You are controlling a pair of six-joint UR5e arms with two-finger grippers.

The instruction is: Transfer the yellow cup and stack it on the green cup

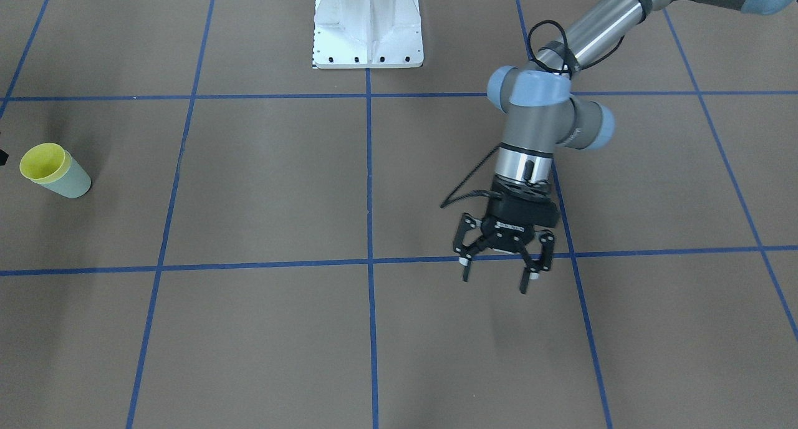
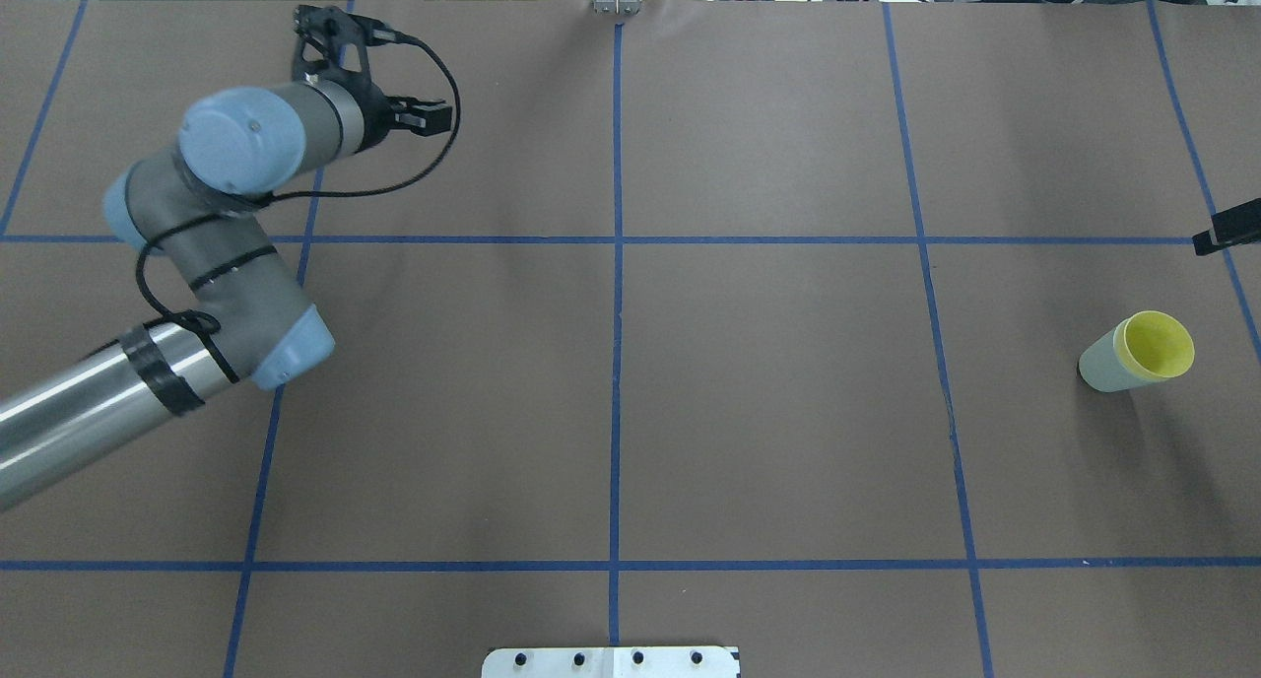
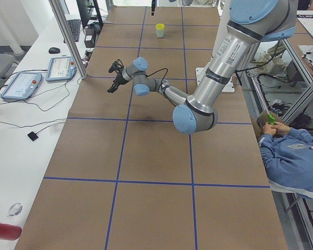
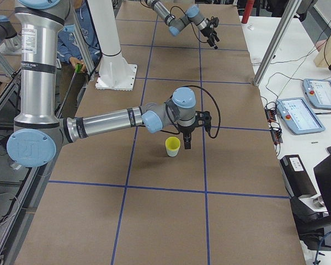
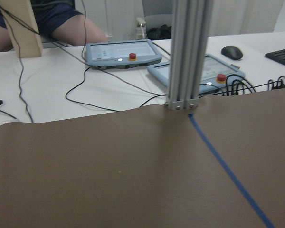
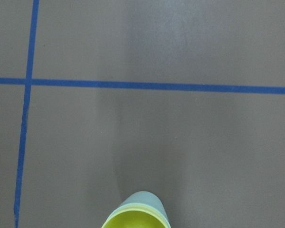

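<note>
Overhead exterior shows one small bright yellow tapered plastic cup point(image 2: 1161, 345) nested inside one pale mint-green tapered plastic cup point(image 2: 1101, 367) on the brown tabletop point(image 2: 768, 412); left pincer point(image 1: 495, 278) is spread open; right pincer point(image 4: 186, 144) is beside them, grip impossible to tell.

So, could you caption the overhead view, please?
Yellow cup nested in the green cup at right; left gripper open at far left.

inner cup point(image 2: 1158, 345) nested in outer cup point(image 2: 1101, 368) at right end of table point(image 2: 768, 412), right tool point(image 4: 186, 144) beside them, left tool point(image 1: 494, 284) well apart
</note>
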